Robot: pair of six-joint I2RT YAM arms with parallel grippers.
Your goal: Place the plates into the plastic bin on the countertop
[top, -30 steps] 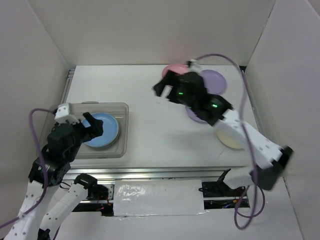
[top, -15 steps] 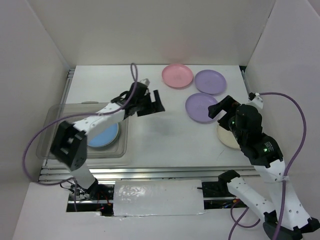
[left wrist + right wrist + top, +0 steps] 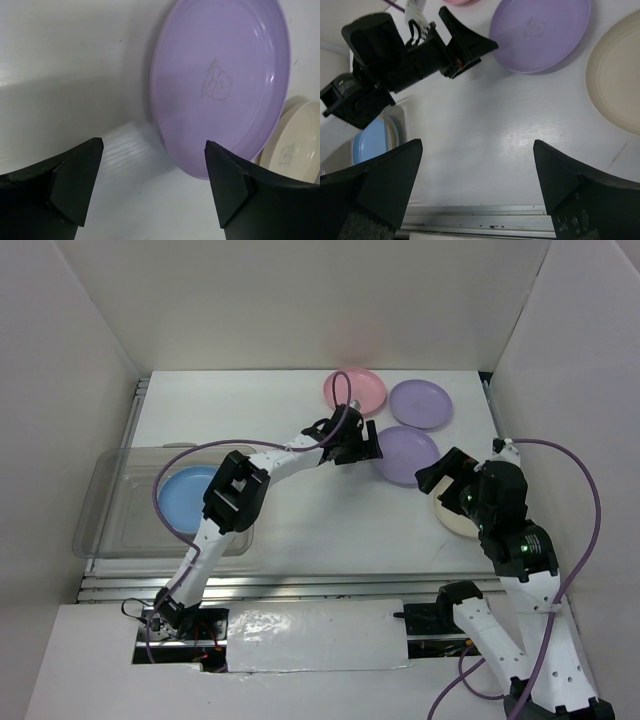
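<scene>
Bench: white, flat, carries everything; it runs under both my claws.

Plastic bin: clear tub, well behind my left claw, back near that arm's base; a blue plate lies flat in it, so one looks to be home.

Plates out on the bench, four in view; near purple plate just ahead and to the right of my left claw, rim outside the gap; cream plate past it, further right; pink plate near the claw's left flank; far purple plate beyond.

Left claw: spread wide, nothing in it; held low and slanted, I judge, so one finger can slip under the shallow rim.

Right claw: also gaping, empty; hangs near the cream plate, probably leaving the purple one to my left.
</scene>
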